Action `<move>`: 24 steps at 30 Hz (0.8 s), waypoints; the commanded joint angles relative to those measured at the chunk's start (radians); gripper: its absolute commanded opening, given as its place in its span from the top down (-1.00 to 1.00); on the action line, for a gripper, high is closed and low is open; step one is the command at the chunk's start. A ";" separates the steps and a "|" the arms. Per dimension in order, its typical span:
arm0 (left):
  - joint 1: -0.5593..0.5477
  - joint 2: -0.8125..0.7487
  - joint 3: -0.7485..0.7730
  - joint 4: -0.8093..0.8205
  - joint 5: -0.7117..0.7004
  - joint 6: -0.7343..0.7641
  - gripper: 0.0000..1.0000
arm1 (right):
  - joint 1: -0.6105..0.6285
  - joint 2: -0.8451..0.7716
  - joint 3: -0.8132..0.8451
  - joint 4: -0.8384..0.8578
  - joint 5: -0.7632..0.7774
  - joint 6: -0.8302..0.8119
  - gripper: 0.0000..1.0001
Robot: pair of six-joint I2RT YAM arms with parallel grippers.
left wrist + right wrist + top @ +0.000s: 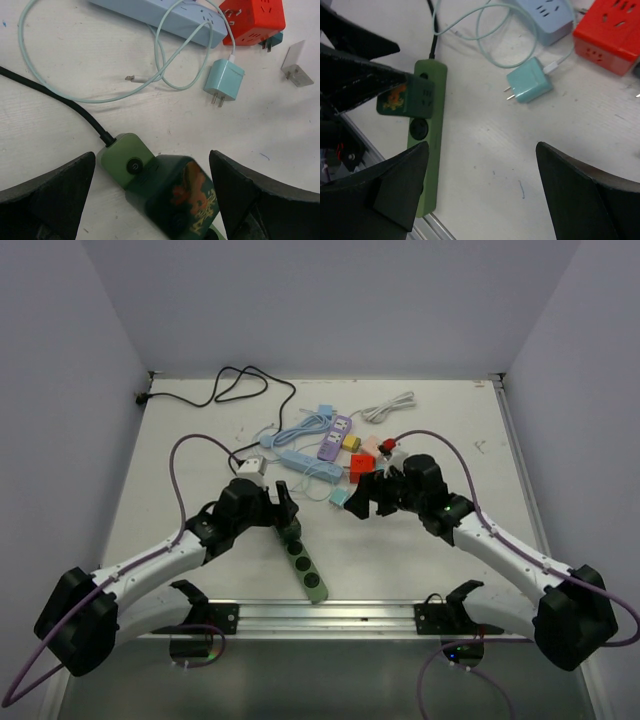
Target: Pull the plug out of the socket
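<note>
Left hand (152,155) spread, straddling dark-green plug (175,197) (orange print on top) seated in green socket strip (125,160).

Scuffed white table (400,560); pale lilac walls (330,300) on three sides.

This looks like a robot laboratory cell. A flat white table top (420,560) is closed on the left, right and far sides by plain pale walls (330,300). A silver metal rail (330,615) at the near edge carries two white-and-black robot arms (150,570). Many coloured plastic power strips (335,450) lie in the far middle.
</note>
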 commanded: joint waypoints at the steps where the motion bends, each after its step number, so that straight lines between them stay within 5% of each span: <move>1: -0.003 -0.047 0.056 -0.050 -0.004 0.029 -0.99 | 0.100 -0.046 -0.038 0.095 0.079 0.014 -0.84; 15: -0.002 -0.308 0.128 -0.306 -0.210 0.027 -0.99 | 0.477 0.161 0.120 0.137 0.390 0.005 -0.85; 24: -0.003 -0.473 0.128 -0.420 -0.257 -0.048 -0.99 | 0.597 0.389 0.307 0.121 0.516 0.013 -0.85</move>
